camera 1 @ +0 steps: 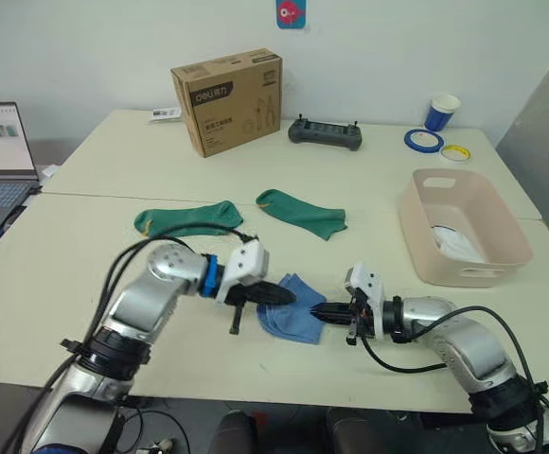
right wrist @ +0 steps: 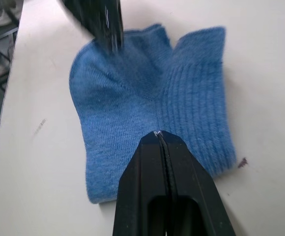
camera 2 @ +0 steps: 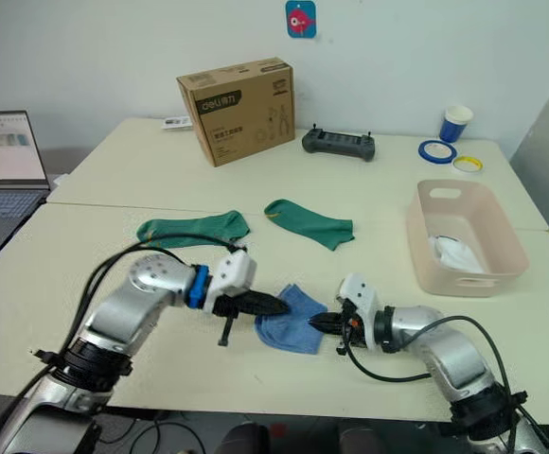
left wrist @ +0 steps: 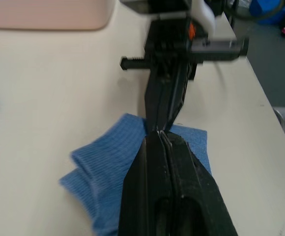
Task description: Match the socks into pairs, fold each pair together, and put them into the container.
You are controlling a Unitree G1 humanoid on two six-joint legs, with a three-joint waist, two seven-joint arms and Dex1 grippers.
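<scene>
We saw the folded light blue socks [camera 1: 289, 307] lying flat on the table [camera 1: 85, 227], directly between the two claws. The left gripper [camera 1: 292, 296], clenched with nothing in it, held its tips above the near-left edge of the socks. The right gripper [camera 1: 317, 310], likewise clenched and empty, touched their opposite edge. Beyond both claws lay two dark green socks [camera 1: 189, 218], apart from each other. Far to the right gripper's side stood the pink container [camera 1: 464, 227], something white inside.
</scene>
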